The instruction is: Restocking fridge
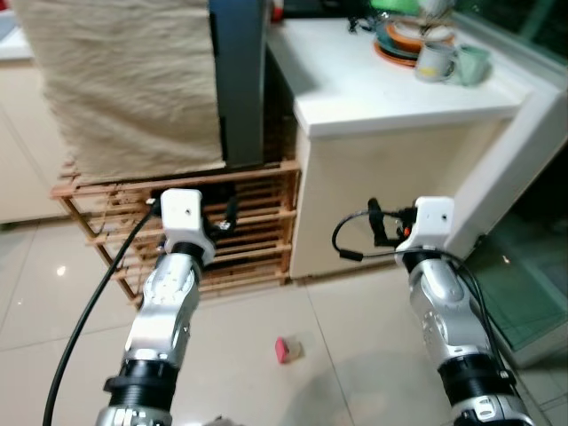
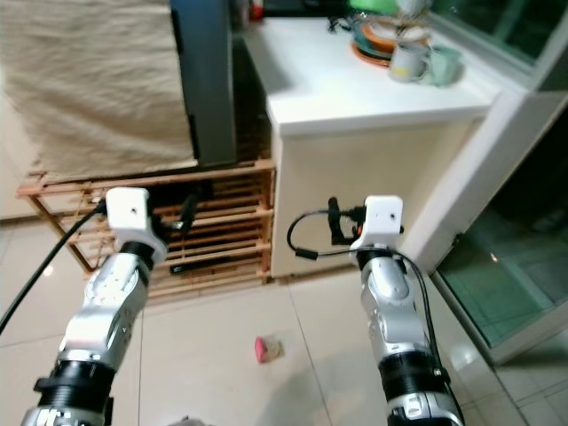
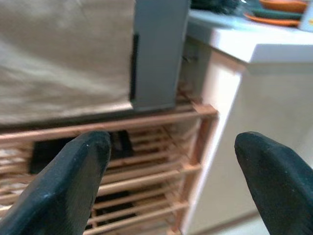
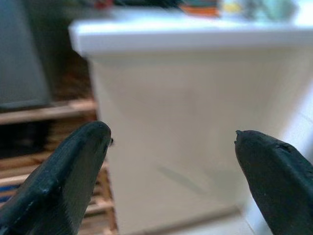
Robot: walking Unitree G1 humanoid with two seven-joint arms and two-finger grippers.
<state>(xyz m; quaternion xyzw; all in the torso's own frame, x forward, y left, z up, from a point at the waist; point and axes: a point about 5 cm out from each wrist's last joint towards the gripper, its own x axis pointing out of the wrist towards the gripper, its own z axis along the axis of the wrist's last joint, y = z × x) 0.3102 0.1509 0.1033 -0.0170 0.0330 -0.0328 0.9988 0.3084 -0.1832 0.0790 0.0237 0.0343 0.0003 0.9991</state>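
A tall grey appliance body (image 1: 240, 80), half draped in a beige cloth (image 1: 124, 80), stands on a low wooden slat rack (image 1: 257, 231) straight ahead. My left gripper (image 3: 171, 147) is raised in front of that rack, open, with nothing between its black fingers (image 3: 73, 181). My right gripper (image 4: 173, 142) is held up at the same height, facing the side of a white counter (image 1: 390, 89); it is open and holds nothing. A small pink-red object (image 1: 286, 349) lies on the tiled floor between my two arms.
Stacked plates (image 1: 408, 40) and two mugs (image 1: 453, 64) sit on the counter at the back right. A glass door (image 1: 532, 293) with a white frame is on the right. Pale floor tiles (image 1: 53, 293) spread out to the left.
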